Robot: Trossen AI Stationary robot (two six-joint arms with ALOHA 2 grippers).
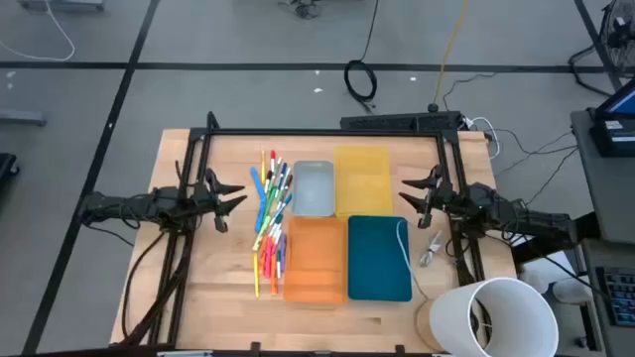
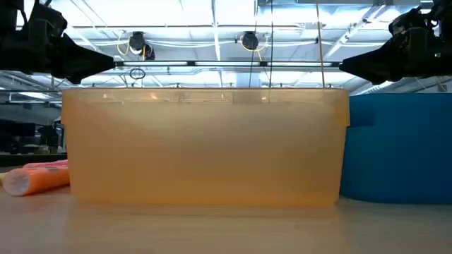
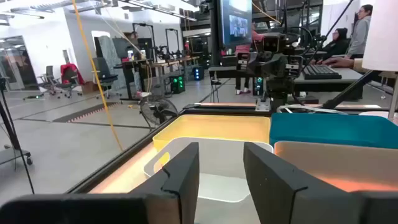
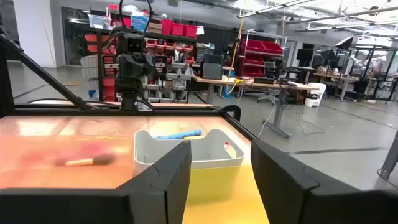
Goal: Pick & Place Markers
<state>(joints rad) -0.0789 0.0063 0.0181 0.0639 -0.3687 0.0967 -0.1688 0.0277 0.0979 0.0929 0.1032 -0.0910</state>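
Observation:
The markers (image 1: 269, 213) lie in a loose pile of mixed colours on the wooden table, left of the trays. One orange marker (image 2: 39, 176) shows in the low view, and a blue marker (image 4: 177, 134) shows past the grey tray. My left gripper (image 1: 233, 194) hovers left of the pile, open, its fingers (image 3: 180, 177) with nothing between them. My right gripper (image 1: 411, 192) hovers right of the yellow tray, also open (image 4: 221, 180) with nothing between its fingers. Both point level toward the table's middle, raised above the tabletop.
Four trays stand mid-table: grey (image 1: 314, 188) and yellow (image 1: 362, 178) at the back, orange (image 1: 314, 260) and teal (image 1: 379, 260) in front. A white cord (image 1: 405, 243) crosses the teal tray. A white cylinder (image 1: 501, 317) stands at the near right corner.

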